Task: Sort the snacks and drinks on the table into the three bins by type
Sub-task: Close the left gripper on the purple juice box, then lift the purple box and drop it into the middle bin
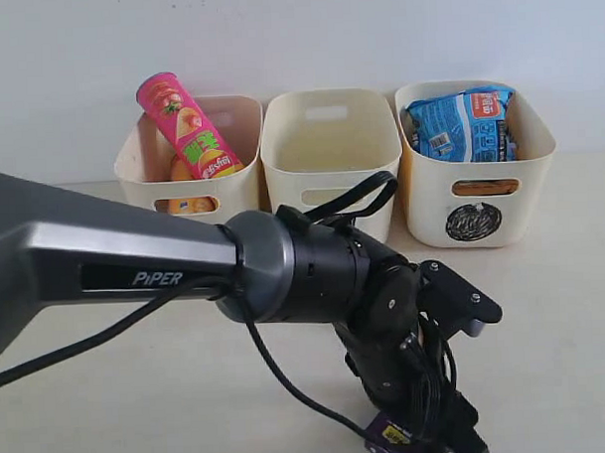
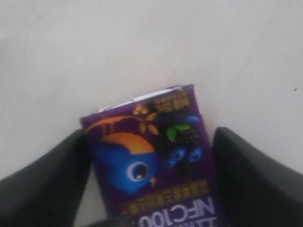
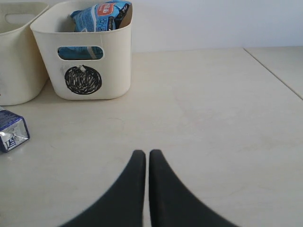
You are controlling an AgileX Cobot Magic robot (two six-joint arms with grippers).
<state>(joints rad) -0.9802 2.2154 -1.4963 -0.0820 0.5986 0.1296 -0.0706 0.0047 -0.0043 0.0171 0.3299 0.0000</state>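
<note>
My left gripper point(image 2: 150, 134) is low over the table, one finger on each side of the dark purple carton point(image 2: 151, 156), which lies slightly askew between them. One fingertip point(image 2: 78, 146) touches its edge and the jaws look open. In the exterior view the purple carton point(image 1: 389, 437) shows under the arm. My right gripper point(image 3: 148, 153) is shut and empty above bare table. The white-and-blue carton point(image 3: 12, 135) lies near the middle bin point(image 3: 19, 71). The circle bin point(image 1: 475, 196) holds the blue packet point(image 1: 463, 126). The pink-and-green tube point(image 1: 185, 126) leans in the left bin point(image 1: 141, 163).
The left arm's large black wrist point(image 1: 314, 271) blocks the table in front of the middle bin point(image 1: 329, 136), whose visible inside looks empty. Something orange shows through the left bin's handle slot point(image 1: 187, 204) and the circle bin's slot point(image 1: 485, 187). A white wall stands behind the bins.
</note>
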